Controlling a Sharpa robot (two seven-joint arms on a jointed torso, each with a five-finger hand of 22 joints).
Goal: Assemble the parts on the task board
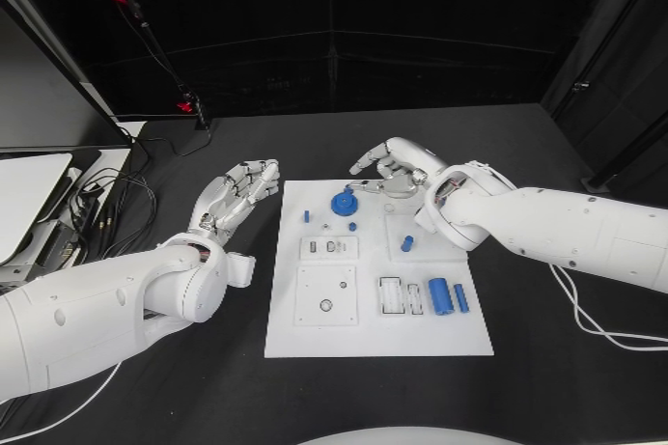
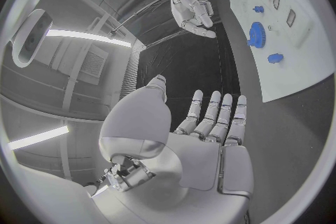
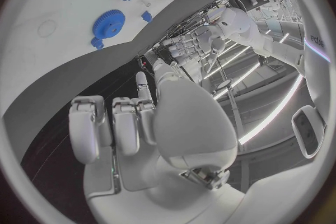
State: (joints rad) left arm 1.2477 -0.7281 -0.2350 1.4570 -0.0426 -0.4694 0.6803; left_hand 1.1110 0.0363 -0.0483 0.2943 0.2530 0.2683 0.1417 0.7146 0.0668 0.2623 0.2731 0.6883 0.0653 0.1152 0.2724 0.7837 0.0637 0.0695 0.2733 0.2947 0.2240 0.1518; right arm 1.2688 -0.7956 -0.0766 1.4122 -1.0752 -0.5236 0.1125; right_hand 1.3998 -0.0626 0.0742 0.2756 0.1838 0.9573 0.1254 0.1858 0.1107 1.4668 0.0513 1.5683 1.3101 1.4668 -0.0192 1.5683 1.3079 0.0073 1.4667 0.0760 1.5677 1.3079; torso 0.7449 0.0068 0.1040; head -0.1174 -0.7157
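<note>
Firstly, from the head view: the white task board (image 1: 375,339) lies in the middle of the black counter (image 1: 557,387), and I count seven blue parts on it. One is a gear (image 1: 344,205) near the far edge of the board, with three small pegs close to it: one at its left (image 1: 306,216), one beyond it (image 1: 349,188), and one on its near side (image 1: 352,227). A short blue piece (image 1: 406,243) stands nearer to the right edge. Two blue cylinders (image 1: 440,296) lie side by side near the right edge, beside pale ones in a tray (I cannot tell what these are).

The left robot hand (image 1: 236,196) hovers over the counter just beside the left edge of the board, fingers straight and apart, holding nothing. The right robot hand (image 1: 394,170) is at the far edge of the board with fingers curled in; I see nothing between them. The counter in front of the board and at its right is free, with a white cable (image 1: 592,324) there.

Next, the left wrist view: the left robot hand (image 2: 210,140) has a flat palm and stretched fingers, and the gear (image 2: 256,34) lies on the board.

Lastly, the right wrist view: the right robot hand (image 3: 140,140) has its fingers bent inward on nothing, and the gear (image 3: 108,23) is on the board, apart from it.
</note>
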